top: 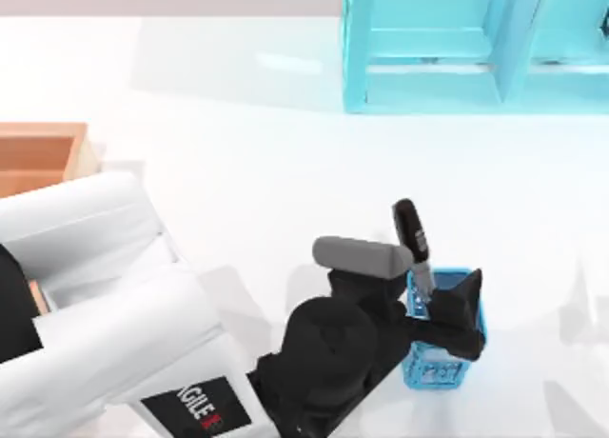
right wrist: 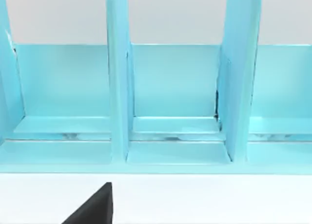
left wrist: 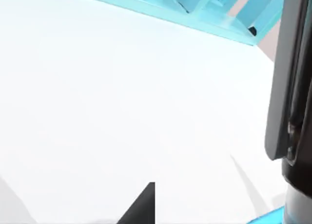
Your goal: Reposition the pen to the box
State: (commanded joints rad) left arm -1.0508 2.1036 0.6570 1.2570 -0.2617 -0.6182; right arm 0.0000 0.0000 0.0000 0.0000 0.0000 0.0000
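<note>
The pen stands tilted in a small blue mesh basket at the front right, its black cap up and its silver barrel down in the basket. My left gripper reaches over the basket from the left, open, its fingers spread just right of the pen and not closed on it. In the left wrist view the pen rises close by, beside one dark fingertip. The box, a wooden tray, lies at the far left edge, partly hidden by my left arm. One fingertip of my right gripper shows in its own wrist view.
A cyan shelf unit stands along the back right, and it faces the right wrist camera. Bare white table stretches between the basket and the box. My bulky white left arm covers the front left.
</note>
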